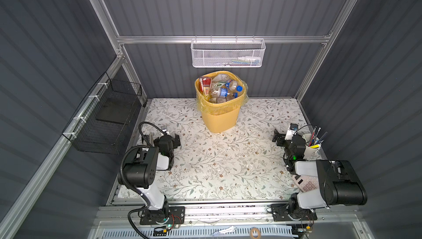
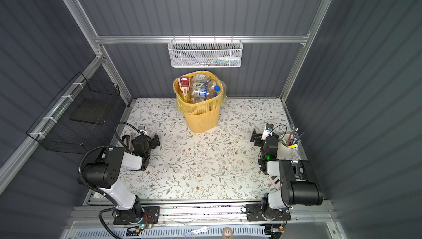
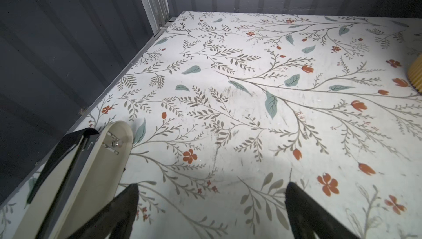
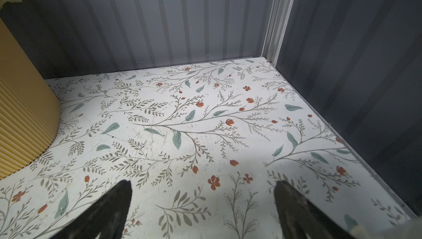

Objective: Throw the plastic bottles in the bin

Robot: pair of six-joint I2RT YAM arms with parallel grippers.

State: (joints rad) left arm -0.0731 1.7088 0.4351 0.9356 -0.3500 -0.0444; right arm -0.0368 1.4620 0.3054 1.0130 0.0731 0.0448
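Left wrist view: left gripper (image 3: 212, 187) with black jaws spread wide and empty, over the floral tabletop (image 3: 228, 112). Just beside one finger, a cream oblong object (image 3: 109, 158) with a black strap, kind unclear. Ribbed yellow edge of the bin (image 3: 416, 71) barely inside the frame border.

Right wrist view: right gripper (image 4: 203, 184) likewise wide apart and empty, over bare floral surface, with the ribbed bin wall (image 4: 22, 123) at one side.

Both top views: bin (image 1: 219, 116) upright at the back middle of the table, near the rear wall, with a clear yellowish liner folded over its rim. Plastic bottles (image 1: 225, 91) heaped inside up to the rim, among them a red-labelled bottle (image 1: 205, 86) on the left and blue caps (image 1: 239, 88) on the right. Left gripper (image 1: 167, 137) low over the table's left side, right gripper (image 1: 279, 139) low over its right side, both well apart from the bin. White pen cup (image 1: 311, 145) full of pens, just beside the right arm. Calculator (image 1: 307, 184) partly hidden under that arm near the front right. White mesh basket (image 1: 228, 54) hung on the rear rail above the bin. Black wire basket (image 1: 107, 121) on the left wall.
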